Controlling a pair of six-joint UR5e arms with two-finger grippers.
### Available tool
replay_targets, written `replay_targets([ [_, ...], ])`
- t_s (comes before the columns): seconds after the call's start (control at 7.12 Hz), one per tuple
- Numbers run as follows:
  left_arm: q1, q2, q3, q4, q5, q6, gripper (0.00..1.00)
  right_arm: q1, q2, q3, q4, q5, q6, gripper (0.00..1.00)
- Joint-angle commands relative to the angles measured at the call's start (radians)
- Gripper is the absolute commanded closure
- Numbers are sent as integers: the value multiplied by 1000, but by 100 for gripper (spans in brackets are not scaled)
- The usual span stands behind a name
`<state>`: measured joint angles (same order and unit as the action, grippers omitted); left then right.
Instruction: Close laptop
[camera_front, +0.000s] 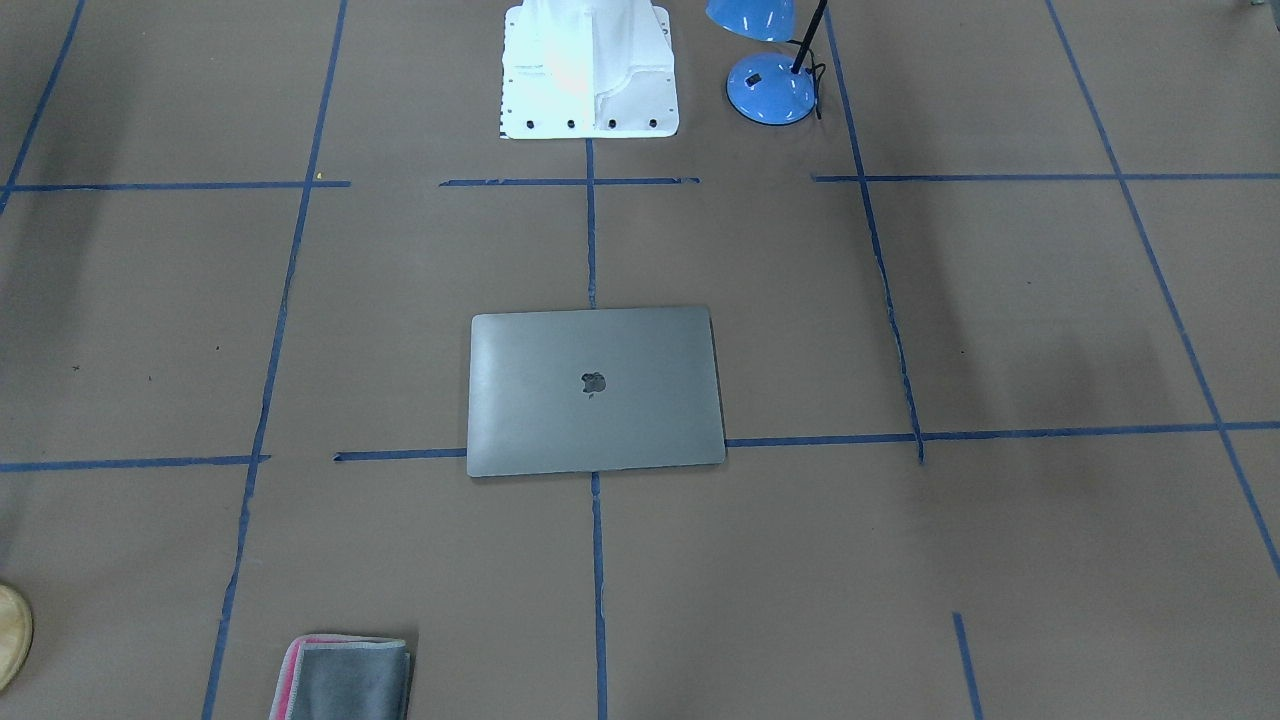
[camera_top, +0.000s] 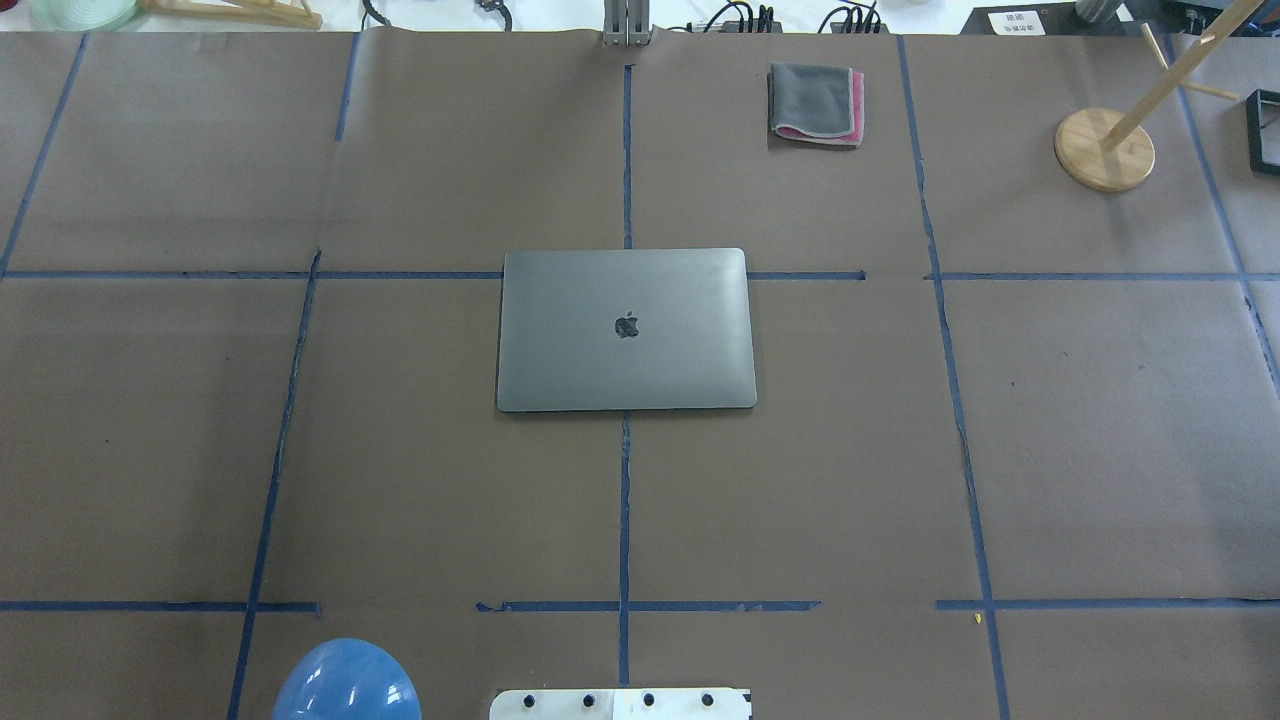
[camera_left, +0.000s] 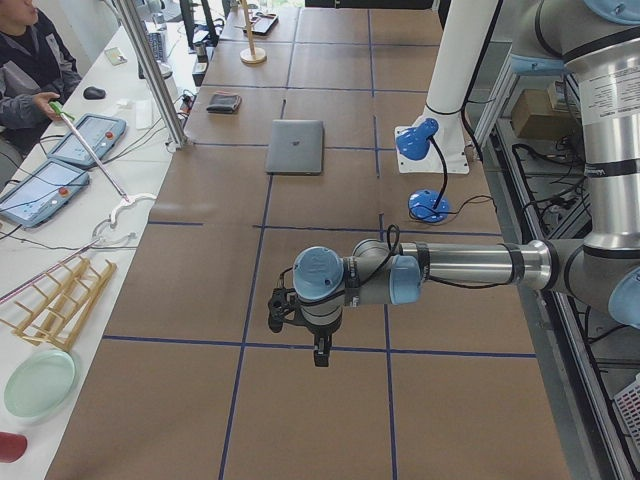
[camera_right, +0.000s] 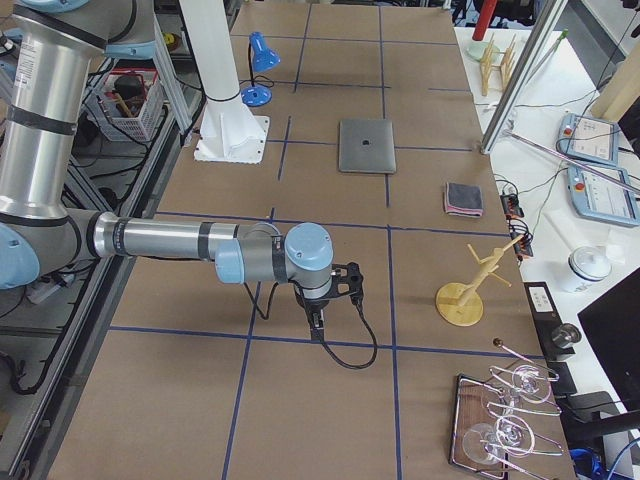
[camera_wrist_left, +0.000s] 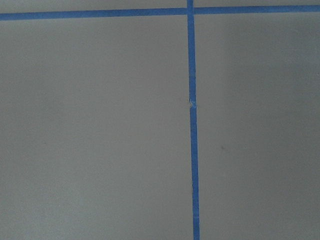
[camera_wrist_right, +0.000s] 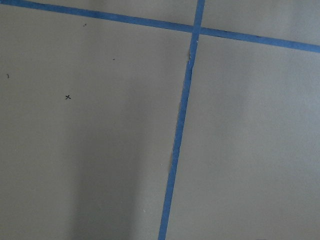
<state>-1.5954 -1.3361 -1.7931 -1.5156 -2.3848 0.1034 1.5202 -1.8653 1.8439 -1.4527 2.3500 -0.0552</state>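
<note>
The space-grey laptop (camera_front: 595, 390) lies flat in the middle of the table with its lid down and the dark apple logo facing up; it also shows in the overhead view (camera_top: 626, 328) and in both side views (camera_left: 296, 146) (camera_right: 366, 145). My left gripper (camera_left: 321, 352) hangs over bare table far from the laptop, seen only in the exterior left view, so I cannot tell whether it is open or shut. My right gripper (camera_right: 318, 322) hangs likewise at the other end, seen only in the exterior right view, and I cannot tell its state. Both wrist views show only brown paper and blue tape.
A blue desk lamp (camera_front: 770, 88) stands beside the white robot base (camera_front: 590, 70). A folded grey-pink cloth (camera_top: 815, 103) lies at the far edge. A wooden stand (camera_top: 1104, 148) is at the far right. Operators' tablets and racks line the far side.
</note>
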Motion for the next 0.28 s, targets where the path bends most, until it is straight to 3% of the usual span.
replay_targets([
  [0.0, 0, 0, -2, 0, -1, -1, 0, 0, 0, 0, 2, 0, 2, 0],
  [0.14, 0, 0, -3, 0, -1, -1, 0, 0, 0, 2, 2, 0, 0, 0],
])
